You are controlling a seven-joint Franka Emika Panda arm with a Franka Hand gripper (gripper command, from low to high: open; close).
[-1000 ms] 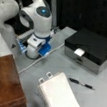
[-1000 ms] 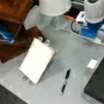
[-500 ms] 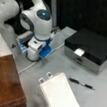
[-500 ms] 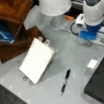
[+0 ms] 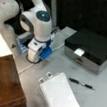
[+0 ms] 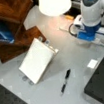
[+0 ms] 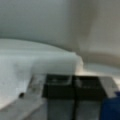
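Your gripper [image 7: 75,87] sits low over the grey table [image 5: 67,65], fingers pressed together with nothing between them (the wrist view shows the dark pads meeting). The arm [image 5: 39,24] stands folded just above it, blue parts at its wrist. From the arm, you see the black box [image 5: 94,47] toward a front view's right, the spiral notepad [image 5: 60,95] toward its bottom, and the pen [image 5: 80,83] between notepad and box. A white lampshade [image 6: 54,1] stands near the arm.
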